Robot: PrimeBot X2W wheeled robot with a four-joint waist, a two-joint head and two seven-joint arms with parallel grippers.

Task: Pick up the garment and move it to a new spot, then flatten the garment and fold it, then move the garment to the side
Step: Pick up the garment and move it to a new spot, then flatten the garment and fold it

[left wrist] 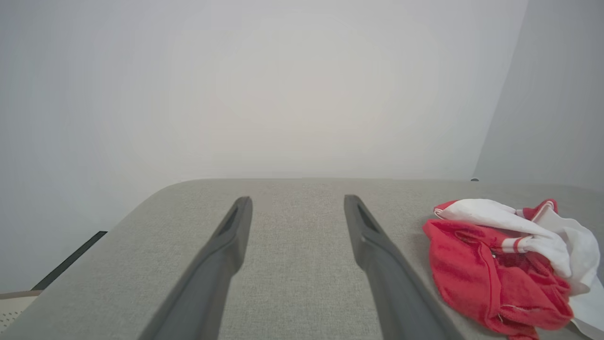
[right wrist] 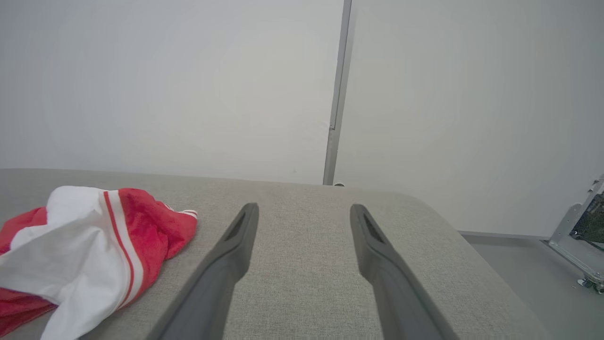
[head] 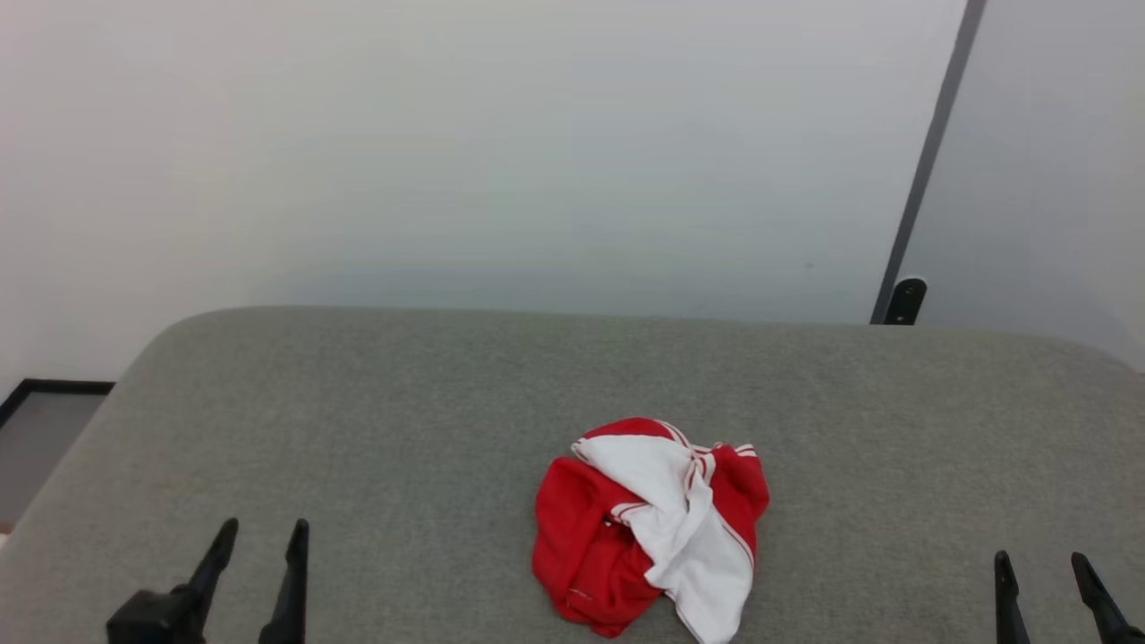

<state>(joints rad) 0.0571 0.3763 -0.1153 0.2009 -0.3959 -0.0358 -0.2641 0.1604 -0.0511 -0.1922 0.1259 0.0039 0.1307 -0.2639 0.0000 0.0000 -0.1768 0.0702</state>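
Grey woven fabric covers a broad padded surface (head: pixel 402 394) with rounded far corners; its weave is bare apart from one heap of cloth. The garment (head: pixel 648 528) lies crumpled close to the near edge, a little right of the middle in the head view. It is a red bundle with a white part draped across its top, and thin red stripes run along the white trim. It sits between the two grippers and well apart from both.

The left gripper (head: pixel 265 526) is at the lower left with its dark fingers spread and nothing between them. The right gripper (head: pixel 1038 558) is at the lower right, fingers likewise apart and empty.

Behind the surface rises a plain pale wall (head: pixel 537 134). A dark strip (head: pixel 930 152) slants down it at the right to a small dark rounded piece (head: pixel 903 300) just behind the far edge. Low at the left is a dark-framed panel (head: pixel 45 407). Past the surface's right end, the right wrist view shows grey floor (right wrist: pixel 519 269) and a metal bracket (right wrist: pixel 573 222).
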